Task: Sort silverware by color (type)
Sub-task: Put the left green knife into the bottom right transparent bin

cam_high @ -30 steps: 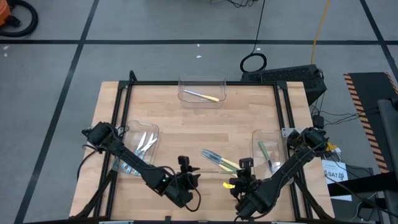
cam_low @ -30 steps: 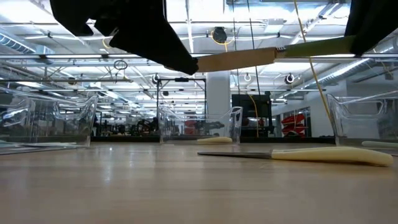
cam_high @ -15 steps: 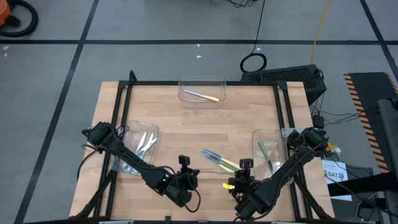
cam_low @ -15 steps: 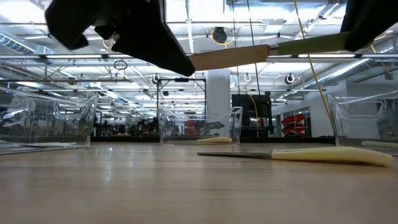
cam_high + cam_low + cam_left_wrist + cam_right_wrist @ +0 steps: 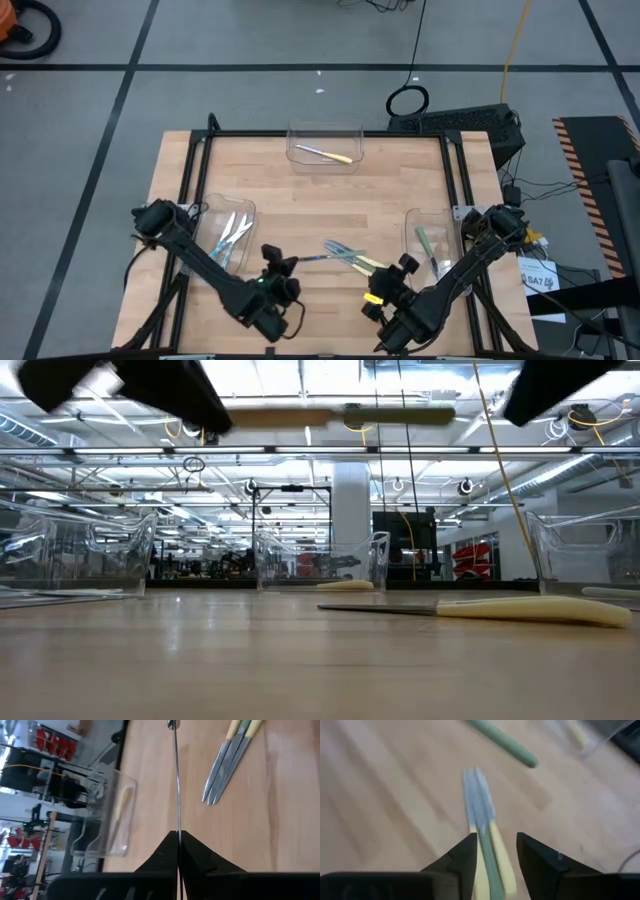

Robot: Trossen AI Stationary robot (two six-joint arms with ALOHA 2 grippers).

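Low in the frame, the left gripper (image 5: 281,266) pinches a green-handled knife (image 5: 318,257) by its blade, held level above the table (image 5: 400,170). Lower right, the right gripper (image 5: 403,266) stands spread over loose yellow-handled utensils (image 5: 352,258). Farther up, a clear bin (image 5: 324,146) holds a yellow-handled one.

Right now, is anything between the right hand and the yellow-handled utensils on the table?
Nothing visible does. The right hand, open, hangs directly over the handle ends of the yellow-handled utensils. The left hand is shut on another utensil, held off to the side and clear of that path.
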